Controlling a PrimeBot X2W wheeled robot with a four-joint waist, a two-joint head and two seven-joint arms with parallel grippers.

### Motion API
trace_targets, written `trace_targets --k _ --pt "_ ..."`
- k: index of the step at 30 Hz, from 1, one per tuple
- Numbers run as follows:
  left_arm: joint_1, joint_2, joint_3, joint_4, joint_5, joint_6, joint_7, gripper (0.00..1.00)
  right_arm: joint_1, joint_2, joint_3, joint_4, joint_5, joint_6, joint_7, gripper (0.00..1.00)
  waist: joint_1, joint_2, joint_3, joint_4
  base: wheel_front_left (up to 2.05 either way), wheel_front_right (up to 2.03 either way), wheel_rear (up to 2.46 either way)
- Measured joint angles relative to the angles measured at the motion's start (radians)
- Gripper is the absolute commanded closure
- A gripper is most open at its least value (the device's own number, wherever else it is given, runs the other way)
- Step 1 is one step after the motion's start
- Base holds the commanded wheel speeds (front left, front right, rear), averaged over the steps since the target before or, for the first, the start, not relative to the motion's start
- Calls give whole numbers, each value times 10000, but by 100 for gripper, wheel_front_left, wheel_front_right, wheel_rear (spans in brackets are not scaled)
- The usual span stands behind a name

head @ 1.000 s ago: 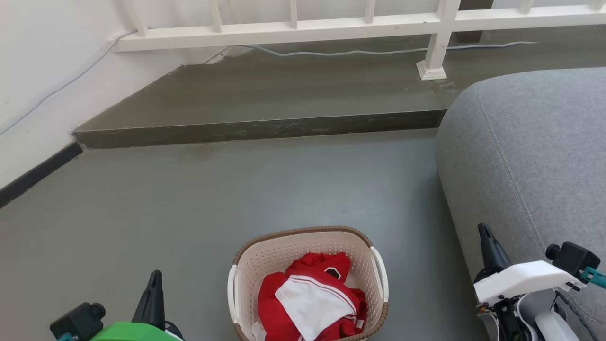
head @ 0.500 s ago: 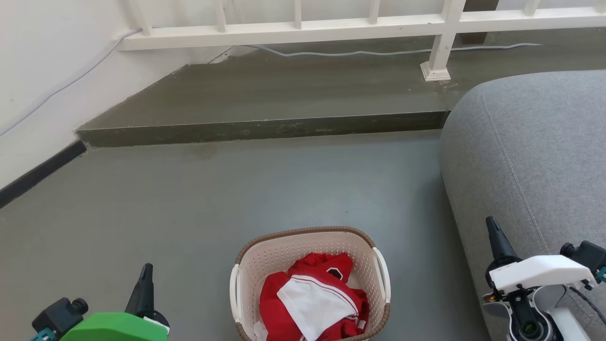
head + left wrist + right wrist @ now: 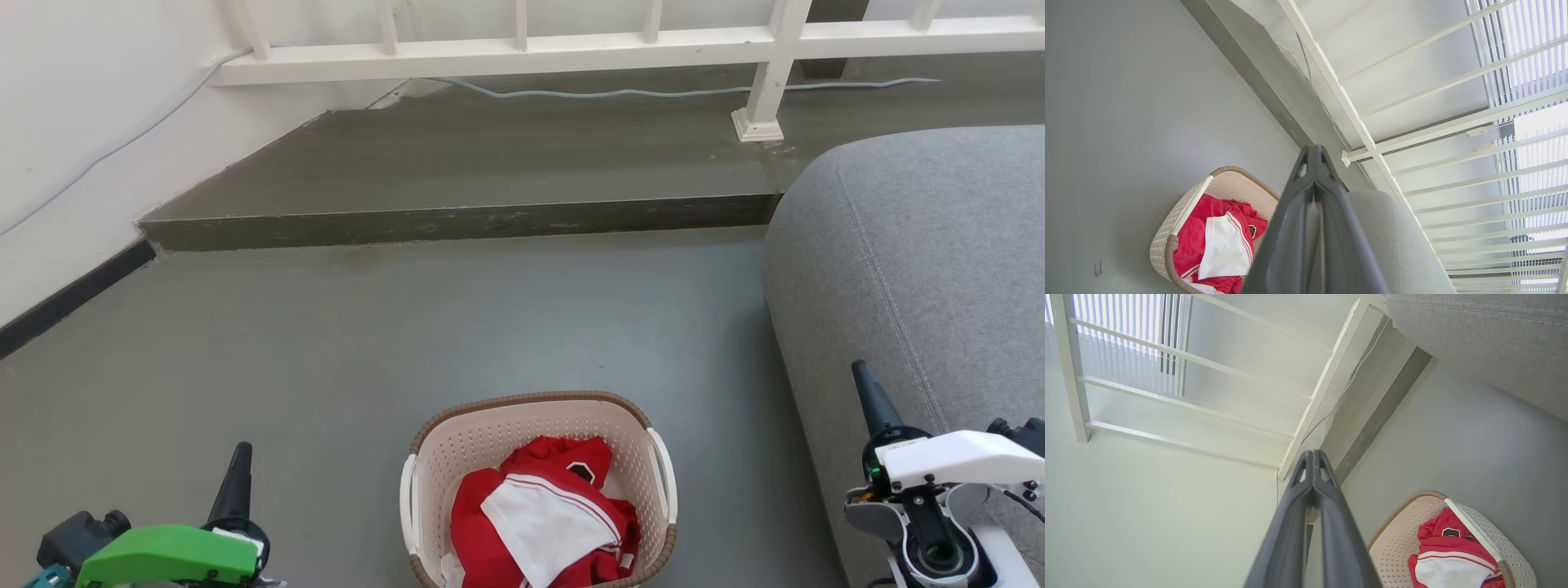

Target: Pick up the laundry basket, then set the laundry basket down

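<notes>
Seemingly flanking for a two-sided lift or clear after a set-down, the left tool [image 3: 242, 452] and right tool [image 3: 860, 372] hang well apart from the laundry basket [image 3: 490, 445], each with fingers pressed together on nothing. It sits upright on the floor [image 3: 408, 327] near the sofa [image 3: 914, 269]: cream, perforated, brown-rimmed, white-handled, holding red-and-white clothes [image 3: 539, 514].

The laundry basket [image 3: 482, 449] sits on the floor [image 3: 408, 327] between left pincer [image 3: 237, 482] and right pincer [image 3: 873, 400].

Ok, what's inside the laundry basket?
A crumpled red and white garment lies in the laundry basket. It covers most of the bottom, so anything beneath it cannot be seen.
</notes>
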Motion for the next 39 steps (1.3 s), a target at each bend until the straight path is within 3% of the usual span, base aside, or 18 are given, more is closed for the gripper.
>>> trace_targets --k 30,39 --pt "-937 13 767 780 -4437 -815 782 100 -435 102 -1221 146 4134 715 892 100 0 0 -32 216 0 0 0" --pt "-1007 15 779 941 -4483 -890 782 100 -561 125 -1243 198 4232 790 894 100 0 0 -34 218 0 0 0"
